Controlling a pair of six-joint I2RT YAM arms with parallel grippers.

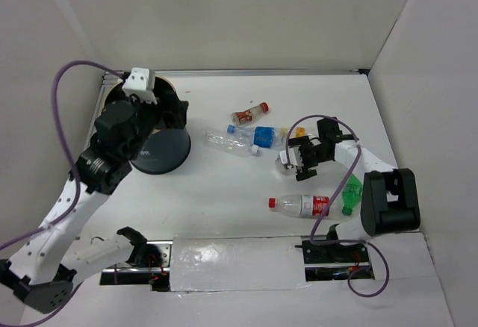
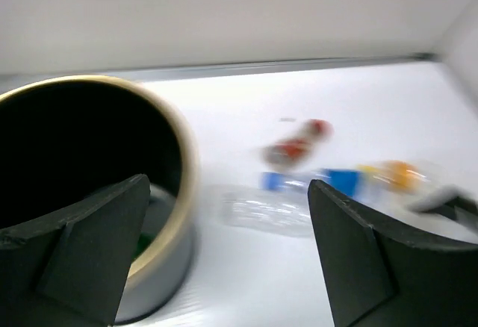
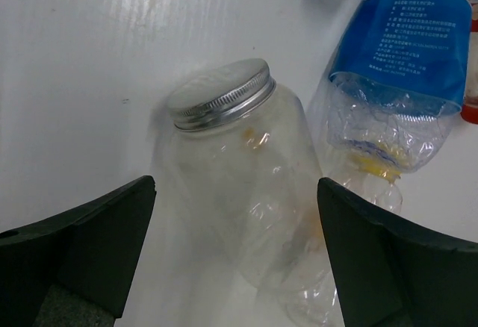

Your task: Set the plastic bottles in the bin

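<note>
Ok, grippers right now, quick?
Left gripper: open, empty, over the bin.
Right gripper: open, straddling the silver-capped clear bottle, not gripping.

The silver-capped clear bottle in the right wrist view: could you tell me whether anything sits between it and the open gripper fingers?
Nothing visible does: the right gripper straddles the silver-capped clear bottle with open jaws. The crumpled blue-labelled bottle lies against that bottle's side, close to one jaw, and might get caught too.

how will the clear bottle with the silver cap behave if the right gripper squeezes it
Probably light: the silver-capped clear bottle looks nearly empty. Its thin, creased wall may buckle under a squeeze, and smooth plastic could slip. Lying on its side, it would likely roll if nudged.
</note>
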